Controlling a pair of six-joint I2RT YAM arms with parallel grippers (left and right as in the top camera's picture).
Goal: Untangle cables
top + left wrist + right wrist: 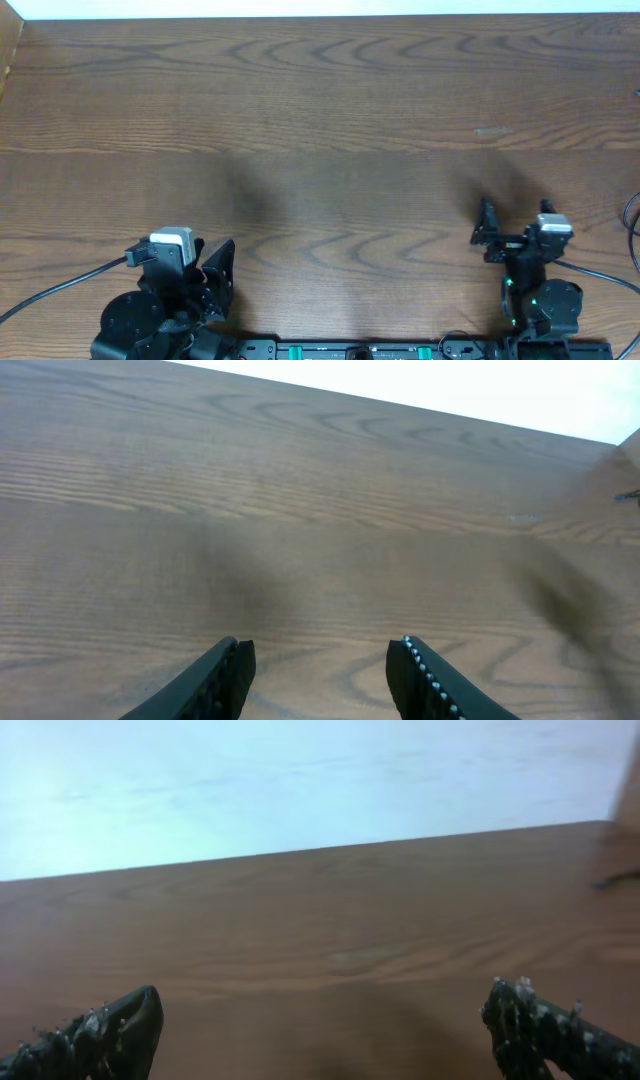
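No black or white cable lies on the wooden table in front of the arms. Only a thin dark cord curves at the far right edge of the overhead view; its tip shows in the right wrist view. I cannot tell if it is a task cable. The white cable is out of view. My left gripper is open and empty high at the near left, with bare wood between its fingers. My right gripper is open and empty at the near right, jaws wide apart.
Thick black arm wires run off from both wrists. The table's far edge meets a white surface. A wooden side wall stands at the far left.
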